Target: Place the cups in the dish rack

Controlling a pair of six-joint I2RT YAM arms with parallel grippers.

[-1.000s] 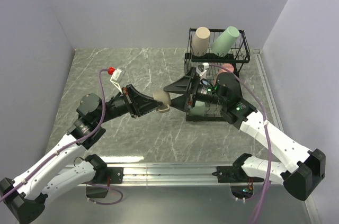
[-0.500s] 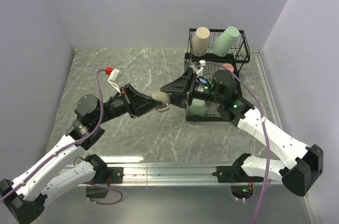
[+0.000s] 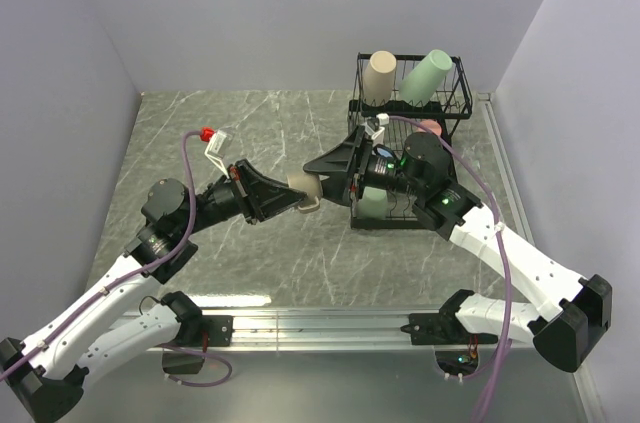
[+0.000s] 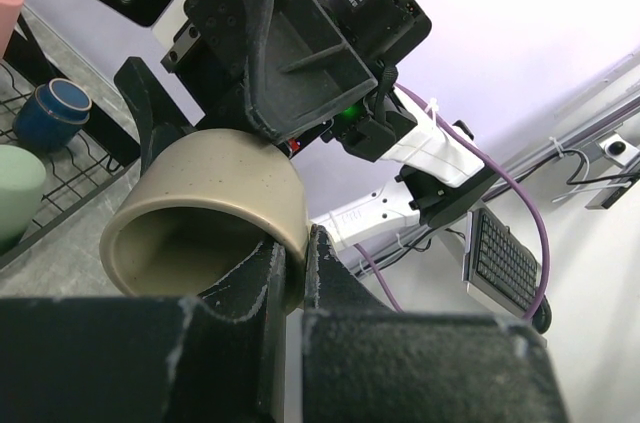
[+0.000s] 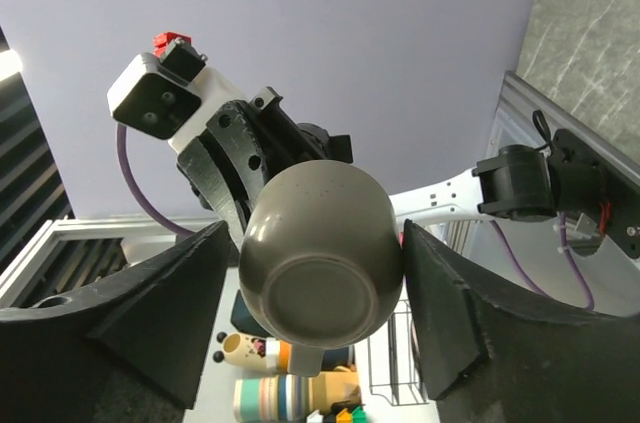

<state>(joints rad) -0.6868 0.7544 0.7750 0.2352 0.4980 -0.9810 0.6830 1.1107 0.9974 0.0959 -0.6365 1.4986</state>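
My left gripper [image 3: 298, 203] is shut on the rim of the olive-tan mug [image 3: 306, 187] and holds it in the air left of the black wire dish rack [image 3: 455, 93]. In the left wrist view its fingers [image 4: 250, 283] pinch the mug wall [image 4: 210, 203]. My right gripper [image 3: 323, 181] is open, with one jaw on each side of the mug body [image 5: 320, 253], close to it. A beige tumbler [image 3: 380, 77] and a pale green tumbler [image 3: 425, 76] stand in the top tier. A pink tumbler [image 3: 431, 127], a second green tumbler [image 4: 18, 193] and the navy mug [image 4: 50, 113] are lower down. The blue tumbler is hidden.
The rack stands at the back right, close to the right wall. A red and white connector [image 3: 214, 137] on the left arm's purple cable sticks up above the marble tabletop [image 3: 260, 123]. Grey walls close in the left, back and right sides.
My right gripper has stayed close to the mug, and its open jaws now flank it. My left gripper has stayed nearly still with the mug.
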